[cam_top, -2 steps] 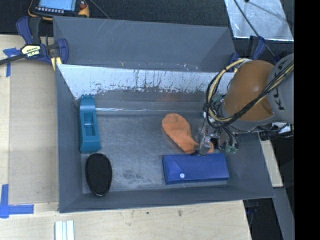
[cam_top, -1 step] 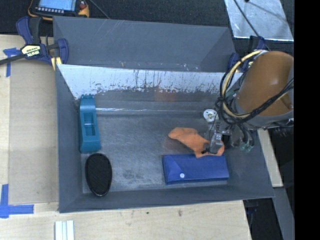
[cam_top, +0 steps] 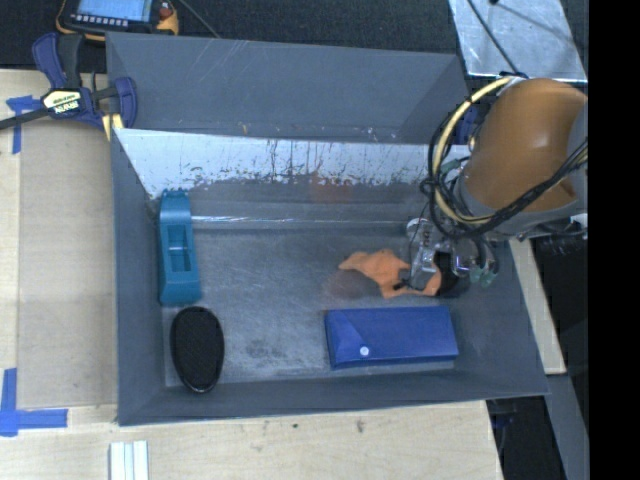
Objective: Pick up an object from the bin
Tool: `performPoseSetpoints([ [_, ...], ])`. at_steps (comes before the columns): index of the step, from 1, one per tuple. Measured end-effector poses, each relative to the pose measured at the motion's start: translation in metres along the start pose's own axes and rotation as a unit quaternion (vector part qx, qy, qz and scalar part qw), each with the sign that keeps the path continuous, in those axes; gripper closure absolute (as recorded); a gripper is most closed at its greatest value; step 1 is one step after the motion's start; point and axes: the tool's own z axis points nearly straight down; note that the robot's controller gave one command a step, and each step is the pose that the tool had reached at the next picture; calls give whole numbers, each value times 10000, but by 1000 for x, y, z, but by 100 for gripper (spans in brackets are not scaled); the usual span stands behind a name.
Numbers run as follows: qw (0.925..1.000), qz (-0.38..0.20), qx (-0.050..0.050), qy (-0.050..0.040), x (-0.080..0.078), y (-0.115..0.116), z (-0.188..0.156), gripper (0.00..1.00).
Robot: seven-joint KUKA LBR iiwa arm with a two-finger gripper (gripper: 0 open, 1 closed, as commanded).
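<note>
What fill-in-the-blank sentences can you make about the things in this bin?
The flat rectangular box is coloured ____.
The oval thing beside the blue dispenser is coloured ____.
The crumpled thing nearest the hand is coloured ____.
Missing words: blue; black; orange.

You have nothing legible to read here. The lit display (cam_top: 113, 5) on the handheld device (cam_top: 148, 10) beyond the far left corner of the bin (cam_top: 300, 88) shows rows too small to make out. The blue flat box (cam_top: 392, 336) by the front wall bears one white mark, too tiny to tell.
</note>
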Motion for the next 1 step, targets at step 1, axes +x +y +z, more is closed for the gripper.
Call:
performPoseSetpoints([
  [1,9998,-157,-7,73,3,1,-45,100],
])
